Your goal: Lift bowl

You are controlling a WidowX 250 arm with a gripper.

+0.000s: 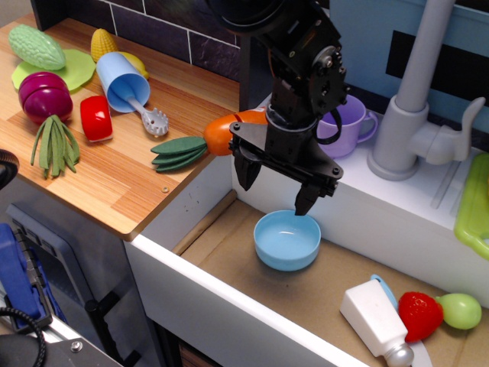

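The light blue bowl (287,240) sits upright on the brown floor of the sink basin (229,252). My black gripper (276,193) hangs just above the bowl's far rim, pointing down. It is open and empty; the left finger stands left of the bowl and the right finger tip (304,205) is over the bowl's far right rim. I cannot tell whether that tip touches the rim.
An orange carrot (221,134) and a purple mug (348,126) lie behind the gripper on the counter. A grey faucet (416,99) stands at right. A white bottle (376,319), a strawberry (420,315) and a green pear (462,310) lie in the basin's right corner. A light blue cup (122,80) and toy foods are on the wooden counter at left.
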